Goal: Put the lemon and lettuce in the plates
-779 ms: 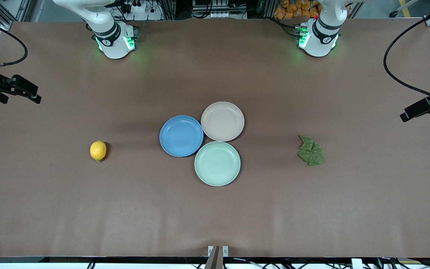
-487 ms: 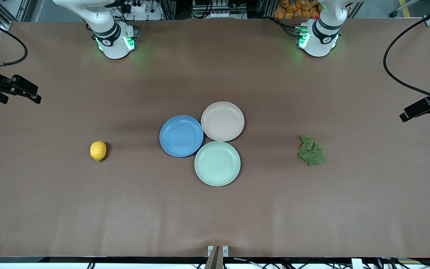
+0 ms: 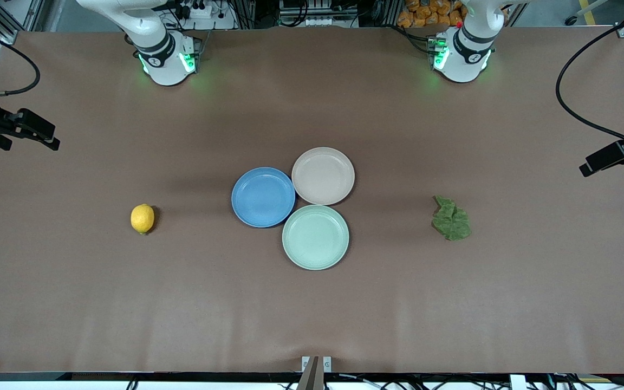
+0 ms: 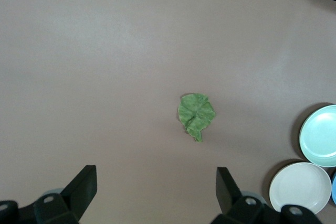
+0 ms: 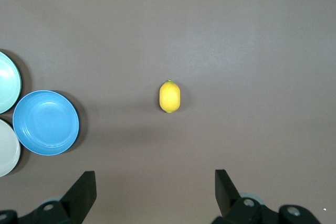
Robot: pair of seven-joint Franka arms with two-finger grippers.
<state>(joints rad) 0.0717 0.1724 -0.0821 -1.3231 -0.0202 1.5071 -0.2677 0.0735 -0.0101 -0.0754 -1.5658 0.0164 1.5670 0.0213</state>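
The yellow lemon point(image 3: 142, 218) lies on the brown table toward the right arm's end. The green lettuce point(image 3: 452, 219) lies flat toward the left arm's end. The blue plate point(image 3: 262, 196) and the beige-pink plate point(image 3: 323, 176) sit empty at the table's middle, touching. My left gripper point(image 4: 155, 174) is open and empty, high over the table, with the lettuce point(image 4: 196, 115) below it. My right gripper point(image 5: 155, 177) is open and empty, high over the table, with the lemon point(image 5: 169, 96) and blue plate point(image 5: 46, 122) below. Both grippers show in the front view.
A pale mint-green plate point(image 3: 315, 236) touches both other plates, nearer to the front camera. My black grippers point(image 3: 615, 154) reach in at each end of the table. A black cable point(image 3: 566, 97) loops over the table at the left arm's end.
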